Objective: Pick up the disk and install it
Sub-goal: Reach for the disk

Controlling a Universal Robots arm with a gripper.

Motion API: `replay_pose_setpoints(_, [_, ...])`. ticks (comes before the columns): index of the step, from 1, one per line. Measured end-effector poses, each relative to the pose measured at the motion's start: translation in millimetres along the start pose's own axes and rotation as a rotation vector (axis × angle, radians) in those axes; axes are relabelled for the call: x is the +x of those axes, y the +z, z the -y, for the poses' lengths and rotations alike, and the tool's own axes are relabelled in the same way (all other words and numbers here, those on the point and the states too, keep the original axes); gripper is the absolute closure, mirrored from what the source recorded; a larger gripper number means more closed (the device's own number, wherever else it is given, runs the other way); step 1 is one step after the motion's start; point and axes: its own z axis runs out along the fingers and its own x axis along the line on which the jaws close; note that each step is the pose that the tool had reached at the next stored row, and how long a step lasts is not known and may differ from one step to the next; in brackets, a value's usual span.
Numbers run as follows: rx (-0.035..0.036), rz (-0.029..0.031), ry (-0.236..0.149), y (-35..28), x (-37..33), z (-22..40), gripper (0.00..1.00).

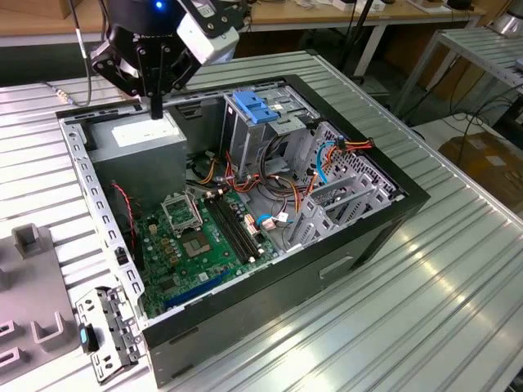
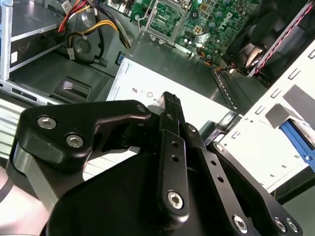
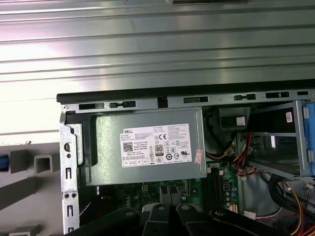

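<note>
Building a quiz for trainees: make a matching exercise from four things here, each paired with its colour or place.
1 gripper
2 power supply
3 bracket
4 motherboard

a green
b blue, atop the cage
c grey
d black, above the power supply

Pairs: 1-d, 2-c, 3-b, 4-a

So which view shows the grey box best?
The first wrist view: the grey box shows whole, with its sticker. The exterior view has it slanted, under the gripper; in the second wrist view the gripper hides much of it.
</note>
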Motion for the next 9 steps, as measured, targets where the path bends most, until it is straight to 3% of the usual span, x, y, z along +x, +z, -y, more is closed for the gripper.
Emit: replay_pose_setpoints(9, [0.0, -0.0007, 0.0, 0.0, 4.7, 0.4, 0.89])
